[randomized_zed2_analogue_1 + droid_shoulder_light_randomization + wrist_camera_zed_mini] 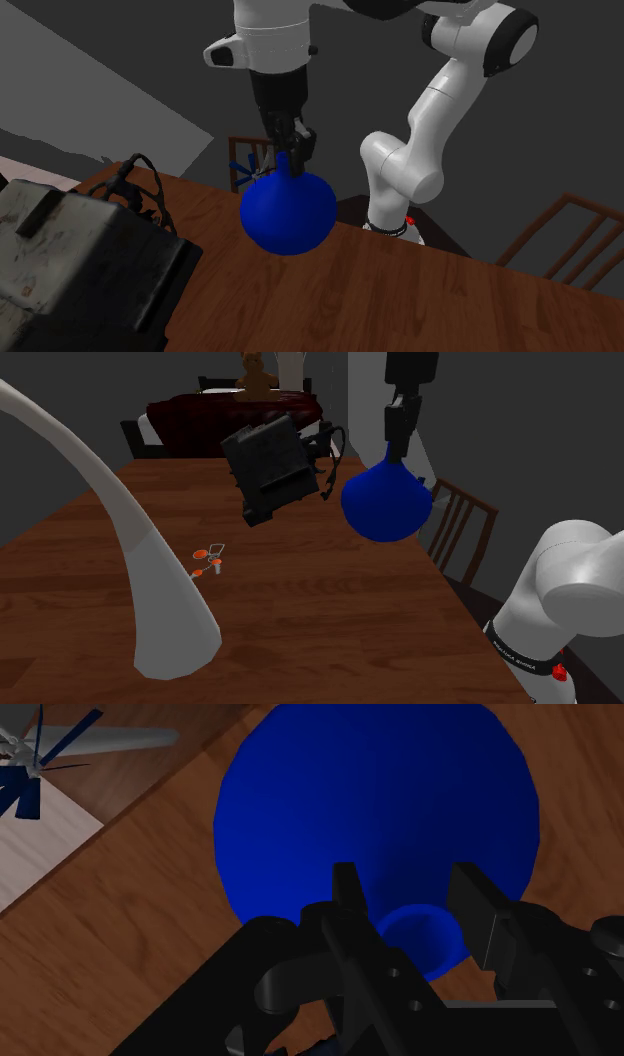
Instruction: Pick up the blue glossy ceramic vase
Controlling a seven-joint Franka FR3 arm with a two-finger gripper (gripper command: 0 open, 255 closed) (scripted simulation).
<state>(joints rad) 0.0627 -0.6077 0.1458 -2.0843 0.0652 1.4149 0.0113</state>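
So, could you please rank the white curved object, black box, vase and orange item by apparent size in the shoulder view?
1. white curved object, though nearest the camera.
2. black box and vase look alike, unranked.
3. orange item.

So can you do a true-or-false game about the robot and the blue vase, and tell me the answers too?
1. The pincer clasps the blue vase by its narrow neck. True.
2. The vase is shaped like a tall straight tube. False: it has a big round belly under a thin neck.
3. A dark boxy thing with black cables sits on the wooden table. True.
4. The robot's arm is black all over. False: it is white with dark joints, and the pincer is black.
5. A chair stands beside the table. True.
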